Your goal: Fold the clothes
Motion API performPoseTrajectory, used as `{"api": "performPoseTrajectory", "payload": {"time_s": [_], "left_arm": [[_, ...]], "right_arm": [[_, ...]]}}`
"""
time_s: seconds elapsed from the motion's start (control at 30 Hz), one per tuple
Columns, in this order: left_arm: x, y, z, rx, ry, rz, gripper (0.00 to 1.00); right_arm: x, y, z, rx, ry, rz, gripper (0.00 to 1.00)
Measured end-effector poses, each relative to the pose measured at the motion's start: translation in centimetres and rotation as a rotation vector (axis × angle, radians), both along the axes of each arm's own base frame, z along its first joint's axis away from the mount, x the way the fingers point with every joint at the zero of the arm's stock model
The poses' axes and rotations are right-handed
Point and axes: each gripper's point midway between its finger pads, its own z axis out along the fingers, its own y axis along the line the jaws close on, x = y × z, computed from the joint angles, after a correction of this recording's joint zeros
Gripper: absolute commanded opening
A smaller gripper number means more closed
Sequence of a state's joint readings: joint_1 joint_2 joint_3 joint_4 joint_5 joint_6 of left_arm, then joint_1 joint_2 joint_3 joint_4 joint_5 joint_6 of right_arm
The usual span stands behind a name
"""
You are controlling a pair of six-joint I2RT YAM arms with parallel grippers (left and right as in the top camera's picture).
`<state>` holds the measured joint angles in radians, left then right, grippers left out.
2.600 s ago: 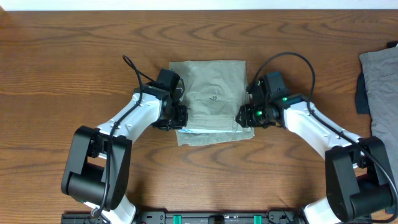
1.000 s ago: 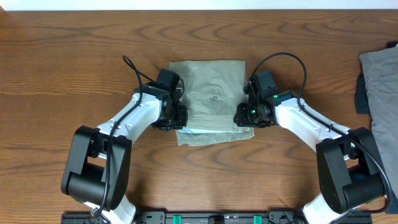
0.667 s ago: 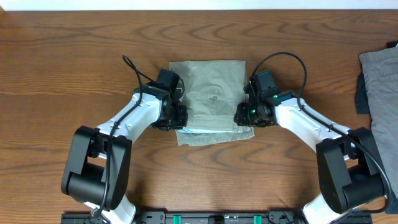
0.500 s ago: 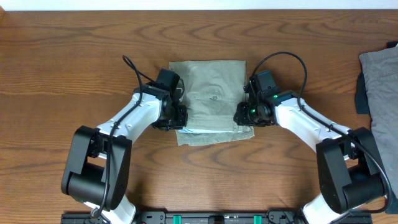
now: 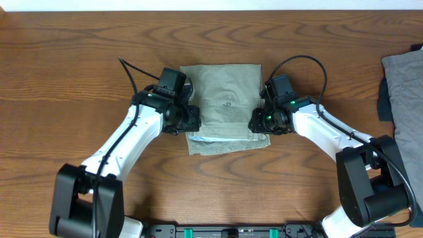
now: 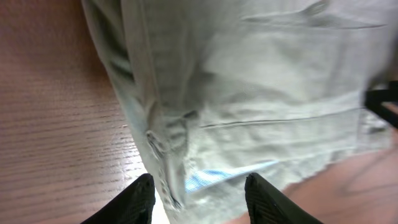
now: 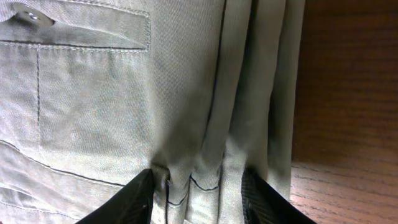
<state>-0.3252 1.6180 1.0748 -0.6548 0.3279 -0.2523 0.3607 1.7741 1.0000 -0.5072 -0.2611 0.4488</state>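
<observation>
Left gripper (image 6: 200,200): the two dark fingers (image 6: 132,202) stand well apart, jaws open, one on either side of the left edge of the shorts (image 6: 261,93); the stacked cloth edge runs down between them and neither pad is seen pressing on it; one finger is over bare wood, the other over cloth near the ragged lower hem, where a strip of pale blue-white lining (image 6: 205,179) shows. Right gripper (image 7: 196,198): its fingers (image 7: 127,202) are likewise spread, jaws open, straddling the right edge of the shorts, where several folded layers lie side by side as upright ridges; the cloth gathers slightly just above the left-hand finger; whether either pad touches the cloth cannot be told. A small metal button (image 7: 25,14) sits on a stitched pocket flap at the upper left of the right wrist view. From overhead, the left gripper (image 5: 188,123) and right gripper (image 5: 256,123) sit at opposite side edges of the shorts (image 5: 228,96), both towards the lower half; the shorts lie flat as a folded, roughly rectangular packet in the middle of the wooden table (image 5: 79,66), upper edge neat, lower edge uneven with lighter lining peeping out at the lower left. Both arms reach in from the near edge, elbows out. At the far right edge of the table lies a grey garment (image 5: 404,86), with a dark cloth (image 5: 383,99) just beside it, both well apart from the shorts.
</observation>
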Motion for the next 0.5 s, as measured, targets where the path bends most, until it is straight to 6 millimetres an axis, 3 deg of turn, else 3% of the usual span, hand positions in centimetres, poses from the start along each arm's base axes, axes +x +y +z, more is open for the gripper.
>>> {"api": "performPoseTrajectory", "payload": {"time_s": [0.2,0.5], "left_arm": [[-0.6,1.2,0.0,0.051,0.039,0.081,0.50],[-0.4,2.6,-0.3,0.124,0.036,0.146,0.50]], "right_arm": [[0.0,0.0,0.0,0.004,0.010,-0.025,0.43],[0.0,0.1,0.0,0.016,0.027,-0.068,0.33]]}}
